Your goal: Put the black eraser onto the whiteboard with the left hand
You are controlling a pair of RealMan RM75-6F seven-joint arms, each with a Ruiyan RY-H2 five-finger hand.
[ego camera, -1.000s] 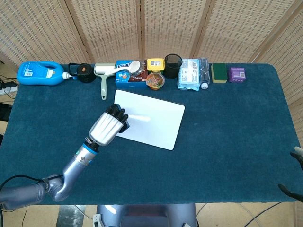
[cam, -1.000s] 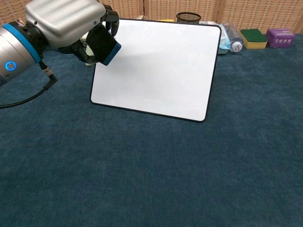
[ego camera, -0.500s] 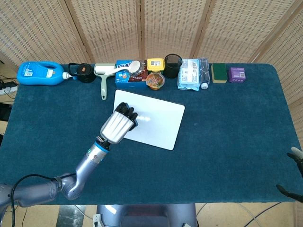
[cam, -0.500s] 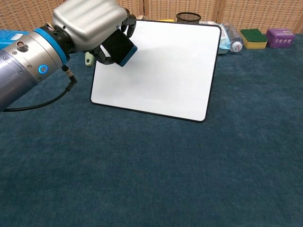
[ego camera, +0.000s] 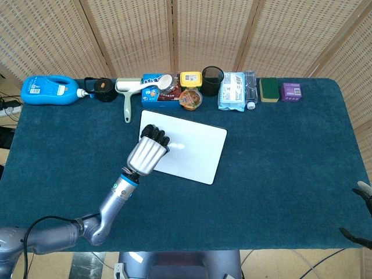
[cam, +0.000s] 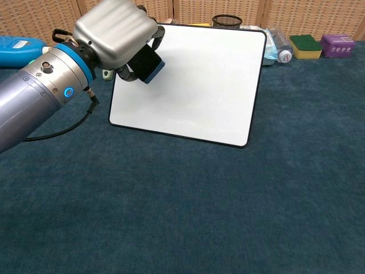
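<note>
Chest view is showing the left hand [cam: 117, 31] gripping the black eraser [cam: 147, 61], holding it over the whiteboard's [cam: 199, 85] ten o'clock corner. Whether they are touching, I cannot tell. At the head view's four o'clock edge, the right hand [ego camera: 363, 195] is barely showing, its fingers too cropped to judge

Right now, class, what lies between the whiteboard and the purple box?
In the head view, only bare blue cloth lies between the whiteboard and the purple box.
</note>
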